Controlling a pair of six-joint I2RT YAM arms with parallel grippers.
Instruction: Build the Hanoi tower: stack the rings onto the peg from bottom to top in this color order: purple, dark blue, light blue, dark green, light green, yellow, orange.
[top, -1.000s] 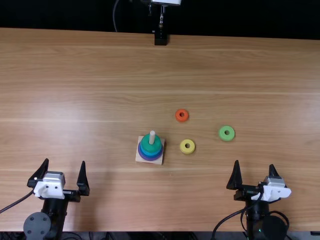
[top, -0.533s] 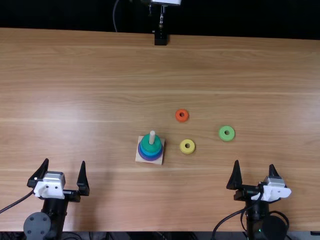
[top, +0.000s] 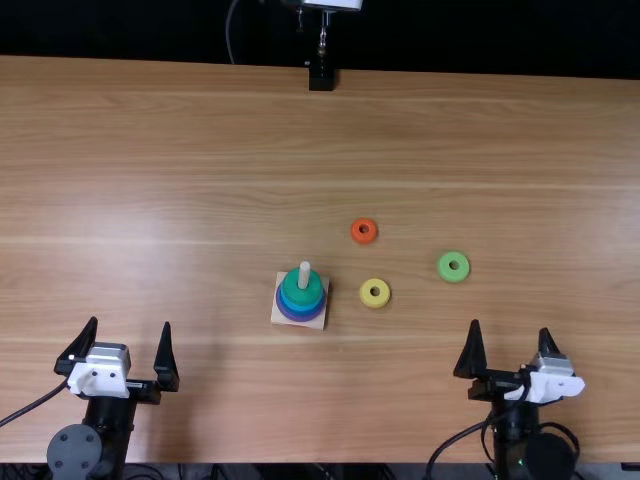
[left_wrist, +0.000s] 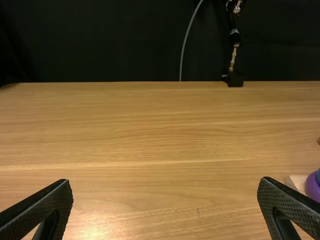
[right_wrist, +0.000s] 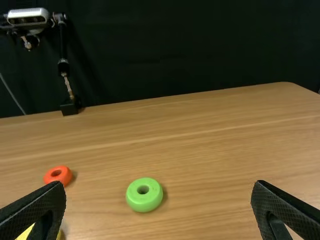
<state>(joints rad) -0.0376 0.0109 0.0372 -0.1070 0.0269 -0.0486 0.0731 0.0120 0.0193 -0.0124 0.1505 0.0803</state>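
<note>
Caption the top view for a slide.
Half-built Hanoi tower, with orange, yellow and light green rings loose on the table.

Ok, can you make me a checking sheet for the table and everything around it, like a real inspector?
Surface: light brown wooden table, with a shiny patch of light.
Job's things: peg on a square base, with purple, blue and dark green rings on it, dark green ring on top; orange ring, yellow ring and light green ring lie loose.
Clutter: black block under a stand, at the far edge.
Grippers: left gripper and right gripper open and empty.
Cables: black cable at the left arm, another at the right; grey cable beyond the far edge.
Surroundings: dark backdrop.
</note>
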